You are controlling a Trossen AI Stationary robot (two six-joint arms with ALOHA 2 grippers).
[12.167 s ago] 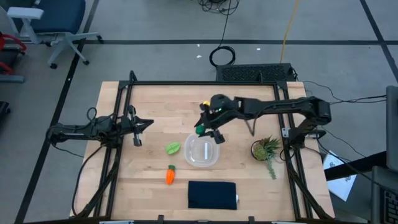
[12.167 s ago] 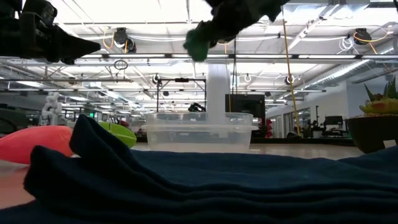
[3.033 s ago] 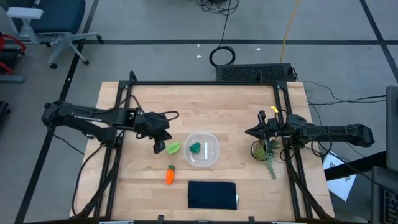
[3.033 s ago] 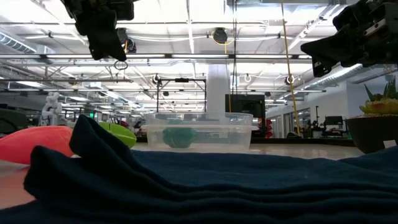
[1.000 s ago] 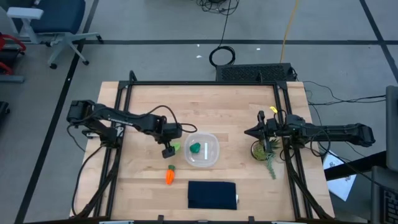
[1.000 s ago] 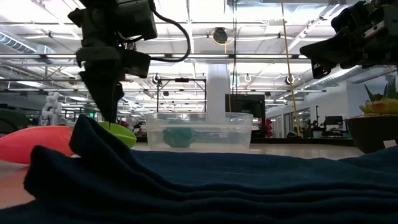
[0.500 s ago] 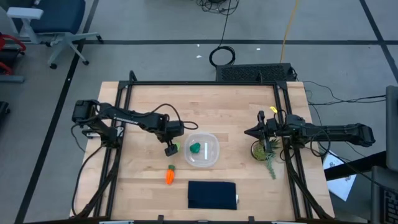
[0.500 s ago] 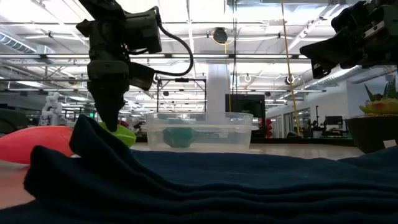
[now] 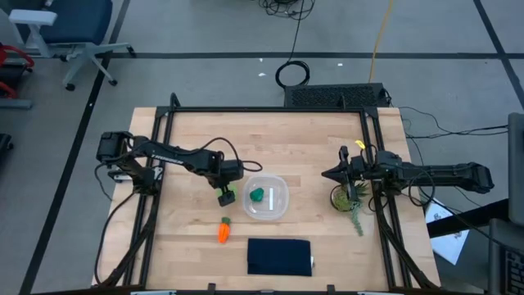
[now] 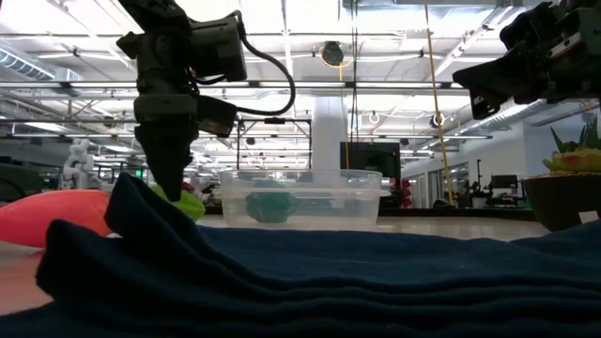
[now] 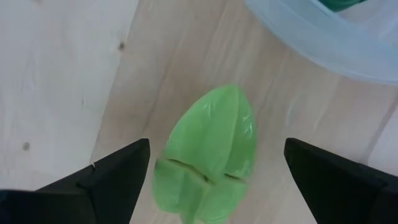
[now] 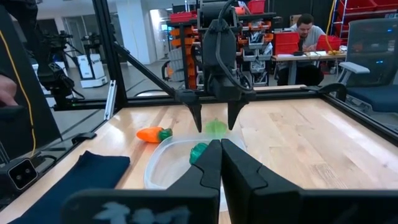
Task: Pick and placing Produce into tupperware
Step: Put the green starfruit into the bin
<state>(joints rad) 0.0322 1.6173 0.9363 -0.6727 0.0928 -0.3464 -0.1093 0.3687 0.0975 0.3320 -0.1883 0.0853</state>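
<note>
The light green leafy piece (image 11: 211, 155) lies flat on the wooden table, just left of the clear tupperware (image 9: 277, 206). My left gripper (image 11: 217, 146) points down over it, open, one finger on each side with a gap on both sides. The dark green round piece (image 9: 257, 195) sits inside the tupperware. The orange carrot (image 9: 223, 231) lies on the table nearer the front edge. My right gripper (image 9: 326, 174) hovers shut and empty at the table's right, beside the potted plant.
A dark navy folded cloth (image 9: 279, 256) lies near the front edge, right of the carrot. A spiky potted plant (image 9: 350, 199) stands by the right rail. Black frame rails run along both sides of the table. A person sits at a desk (image 12: 305, 28) far behind.
My left gripper has shifted a little toward the table's right and come down over the leafy piece, so its open fingers now stand on either side of it. The leafy piece has stayed in place.
</note>
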